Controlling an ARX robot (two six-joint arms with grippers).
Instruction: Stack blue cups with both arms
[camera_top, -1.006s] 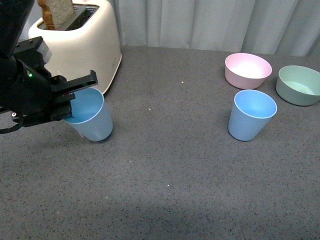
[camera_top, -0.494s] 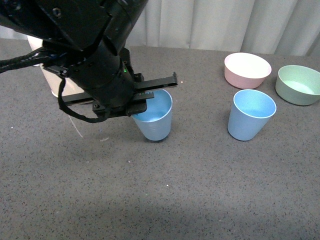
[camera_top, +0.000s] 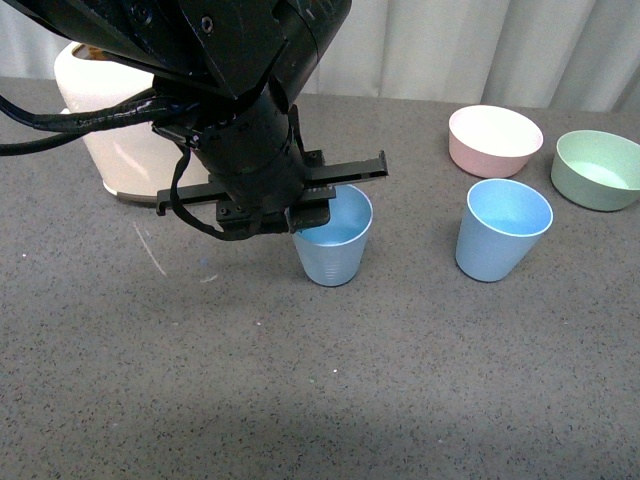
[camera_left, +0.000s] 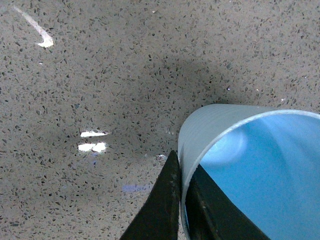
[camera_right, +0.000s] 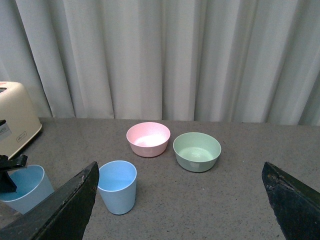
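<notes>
No legible text or markings

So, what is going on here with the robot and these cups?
The left gripper is shut on one blue cup, its fingers pinching the rim, one inside and one outside. This cup is near the middle of the table, apart from the second blue cup, which stands upright near the pink bowl. The right gripper is open and holds nothing. The cups are not yet stacked.
</notes>
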